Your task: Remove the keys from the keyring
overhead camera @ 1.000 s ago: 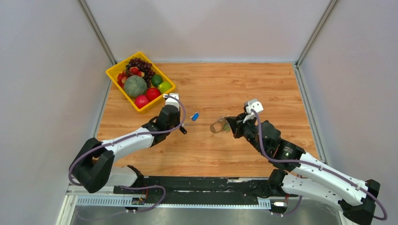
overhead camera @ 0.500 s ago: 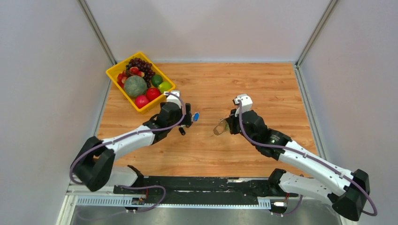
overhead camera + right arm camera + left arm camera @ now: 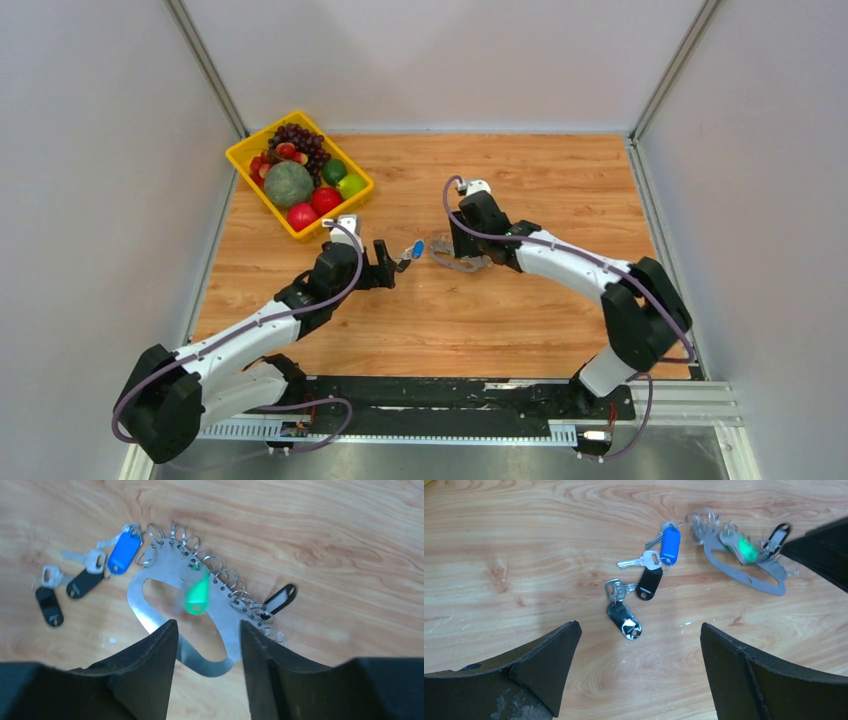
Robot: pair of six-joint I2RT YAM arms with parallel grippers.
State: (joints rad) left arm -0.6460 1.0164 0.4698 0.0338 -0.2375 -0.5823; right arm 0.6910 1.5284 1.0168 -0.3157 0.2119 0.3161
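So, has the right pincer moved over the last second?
Yes. The right pincer has swung left and toward the table's far side, ending nearer the yellow basket than before.

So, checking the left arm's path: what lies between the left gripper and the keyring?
Three loose keys with a blue tag and two black tags, flat on the table; the left wrist view shows them clearly.

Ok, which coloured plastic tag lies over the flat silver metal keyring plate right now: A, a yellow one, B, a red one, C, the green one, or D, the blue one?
C: the green plastic tag overlaps the flat silver keyring, while the blue tag lies off the plate on the wooden table beside it.
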